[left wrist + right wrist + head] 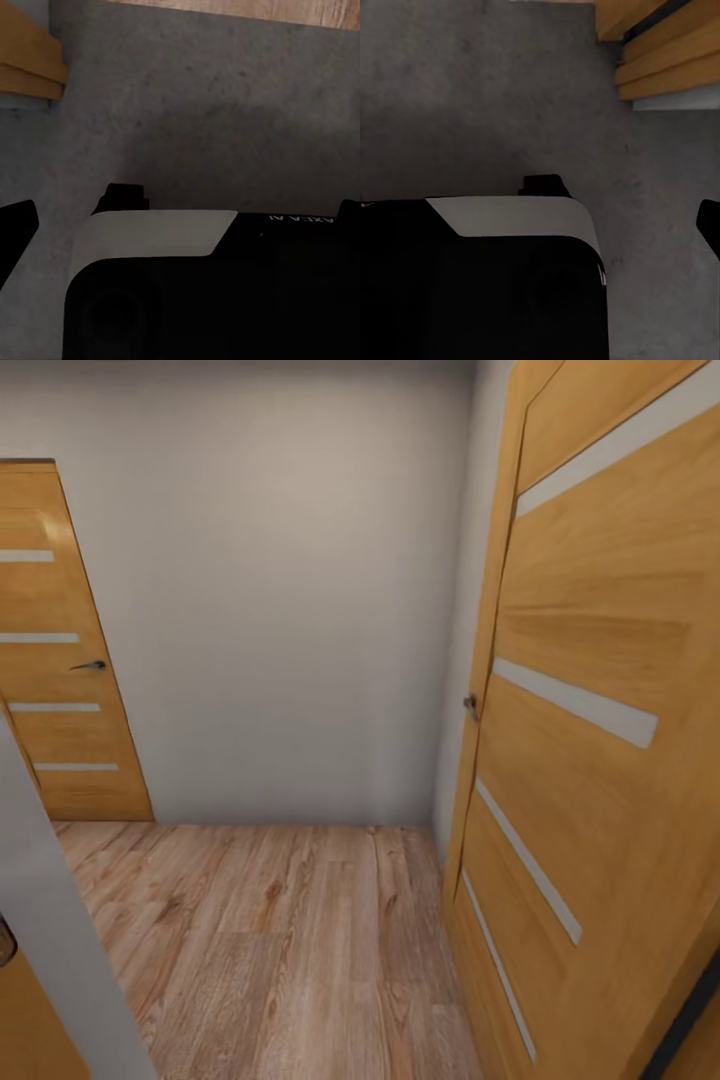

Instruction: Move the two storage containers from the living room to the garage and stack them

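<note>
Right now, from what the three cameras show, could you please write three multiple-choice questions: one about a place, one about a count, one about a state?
1. Where is the nearest door?
A. At the right of the head view
B. On the ceiling
C. Flat on the floor

2. How many pale stripes are on the far door?
A. One
B. Four
C. Nine

3. What floor lies under the left wrist camera?
A. Red carpet
B. White tiles
C. Rough grey floor

Answers: 1 A, it stands upright along the right side. 2 B, four stripes cross it. 3 C, mottled grey surface shows there.
</note>
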Motion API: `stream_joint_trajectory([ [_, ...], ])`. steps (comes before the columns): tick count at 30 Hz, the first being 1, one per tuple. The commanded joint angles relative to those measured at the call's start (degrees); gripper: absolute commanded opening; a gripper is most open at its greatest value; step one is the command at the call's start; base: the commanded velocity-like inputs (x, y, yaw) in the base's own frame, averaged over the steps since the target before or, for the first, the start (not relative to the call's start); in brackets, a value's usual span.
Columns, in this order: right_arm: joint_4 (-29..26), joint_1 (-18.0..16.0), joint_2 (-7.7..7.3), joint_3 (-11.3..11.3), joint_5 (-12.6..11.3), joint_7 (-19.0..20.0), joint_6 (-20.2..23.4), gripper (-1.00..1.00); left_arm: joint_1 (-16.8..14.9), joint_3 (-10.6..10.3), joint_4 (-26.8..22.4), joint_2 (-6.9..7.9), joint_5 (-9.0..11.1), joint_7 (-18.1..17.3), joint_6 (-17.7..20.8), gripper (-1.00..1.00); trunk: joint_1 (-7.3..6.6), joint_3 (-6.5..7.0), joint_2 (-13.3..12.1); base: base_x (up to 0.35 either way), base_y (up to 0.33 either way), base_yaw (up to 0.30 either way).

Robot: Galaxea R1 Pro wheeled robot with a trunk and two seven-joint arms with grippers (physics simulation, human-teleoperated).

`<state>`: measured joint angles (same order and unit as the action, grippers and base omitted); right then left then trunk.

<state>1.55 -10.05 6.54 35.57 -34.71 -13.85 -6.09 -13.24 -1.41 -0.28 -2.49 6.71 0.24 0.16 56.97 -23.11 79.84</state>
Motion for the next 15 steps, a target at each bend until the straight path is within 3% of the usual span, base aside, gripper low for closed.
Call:
stream_joint_trajectory([
  [1,0.2,-0.1,0.05,0.5,-0.5,0.0,-0.3,1.0,0.0,-0.2,0.0,-0.03,0.6,0.0,0.0,1.0,0.0,-0.06,0.0,0.0,0.0,0.066],
  [5,0.2,-0.1,0.05,0.5,-0.5,0.0,-0.3,1.0,0.0,-0.2,0.0,0.02,0.6,0.0,0.0,1.0,0.0,-0.06,0.0,0.07,0.0,0.02],
  [11,0.2,-0.1,0.05,0.5,-0.5,0.0,-0.3,1.0,0.0,-0.2,0.0,0.03,0.6,-0.1,0.0,1.0,0.0,-0.06,0.0,0.278,0.0,0.002],
  [15,0.2,-0.1,0.05,0.5,-0.5,0.0,-0.3,1.0,0.0,-0.2,0.0,0.03,0.6,-0.1,0.0,1.0,0.0,-0.06,0.0,0.104,0.0,0.0],
])
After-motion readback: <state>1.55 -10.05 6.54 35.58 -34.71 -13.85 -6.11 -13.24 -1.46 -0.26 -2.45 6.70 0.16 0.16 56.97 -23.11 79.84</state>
